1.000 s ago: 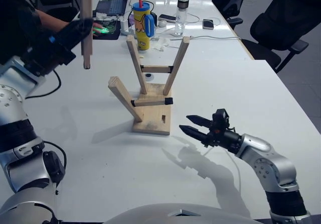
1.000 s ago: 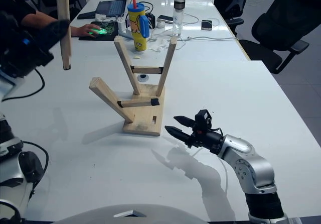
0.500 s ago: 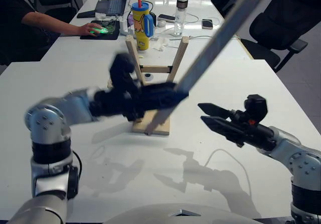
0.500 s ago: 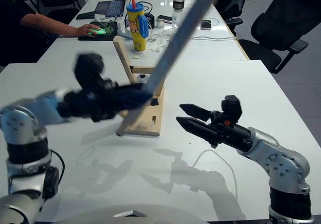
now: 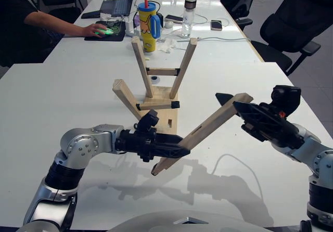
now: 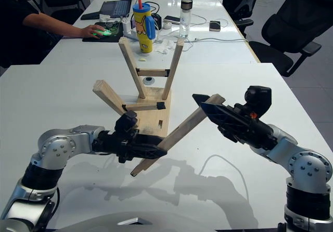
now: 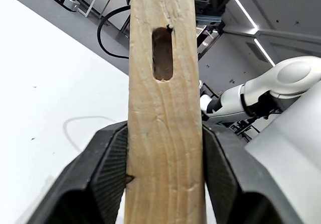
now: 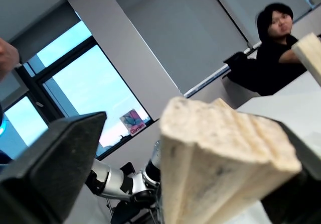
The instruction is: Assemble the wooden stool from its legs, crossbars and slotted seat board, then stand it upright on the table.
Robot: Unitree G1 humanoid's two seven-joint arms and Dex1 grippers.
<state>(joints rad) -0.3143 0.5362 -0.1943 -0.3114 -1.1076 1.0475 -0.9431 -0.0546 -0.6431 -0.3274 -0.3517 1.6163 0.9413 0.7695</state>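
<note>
Because the left gripper (image 5: 177, 151) clamps the loose leg (image 5: 208, 128) only near its lower end, the long free length could twist or slip in its grasp if the right gripper (image 5: 235, 101) closes off-centre or pushes. That gripper's fingers stand spread on either side of the upper end without pinching it. A swing could also knock the half-built stool (image 5: 156, 86) just beyond. The leg hangs above the near middle of the table (image 5: 78, 97), slanting up from left to right between the two grippers. It is a pale, square-cut wooden bar with an oval slot (image 7: 162, 53) in one face. The stool lies upside down on its seat board (image 5: 165, 127), with three legs and two crossbars (image 5: 162, 72) fitted.
</note>
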